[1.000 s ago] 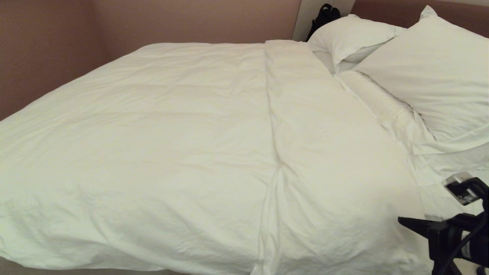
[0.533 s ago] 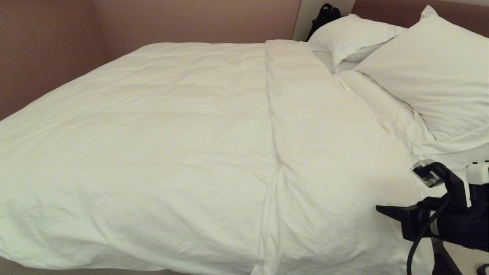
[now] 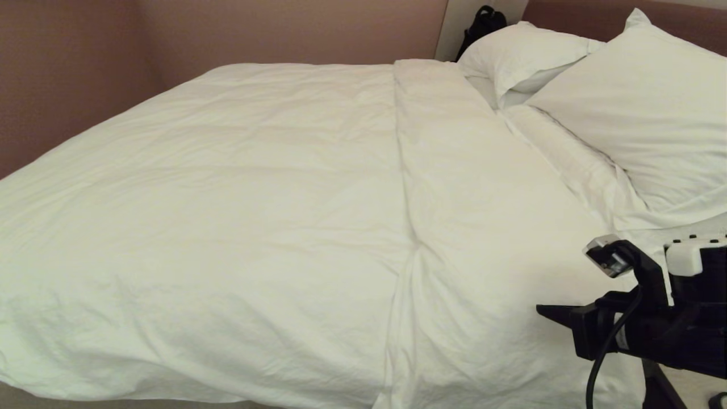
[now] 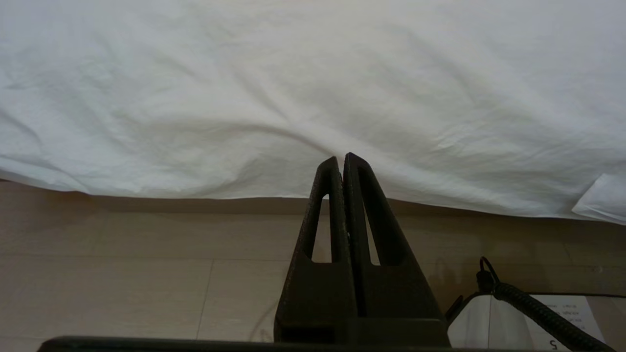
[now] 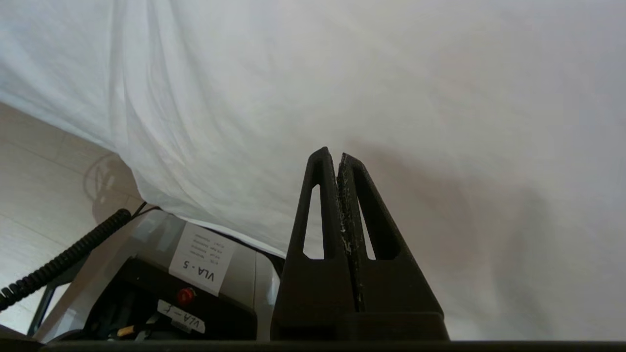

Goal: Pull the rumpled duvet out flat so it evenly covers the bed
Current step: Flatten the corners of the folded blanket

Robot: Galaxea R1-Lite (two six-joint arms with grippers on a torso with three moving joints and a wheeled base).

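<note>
Nearest me, the right gripper (image 3: 539,310) hangs just over the duvet's (image 3: 255,199) pillow-side corner, claw pressed together and holding nothing; the left gripper (image 4: 341,157), pinched shut too, points at the duvet's near hem above the floor (image 4: 146,274). The duvet lies across the bed (image 3: 568,11), one long ridge (image 3: 404,187) running away from me toward the bed's far edge. Shut like that, I reckon the claw only shoves fabric and bunches it worse.

Bedroom: made bed (image 3: 284,187), pillows (image 3: 642,113)
</note>
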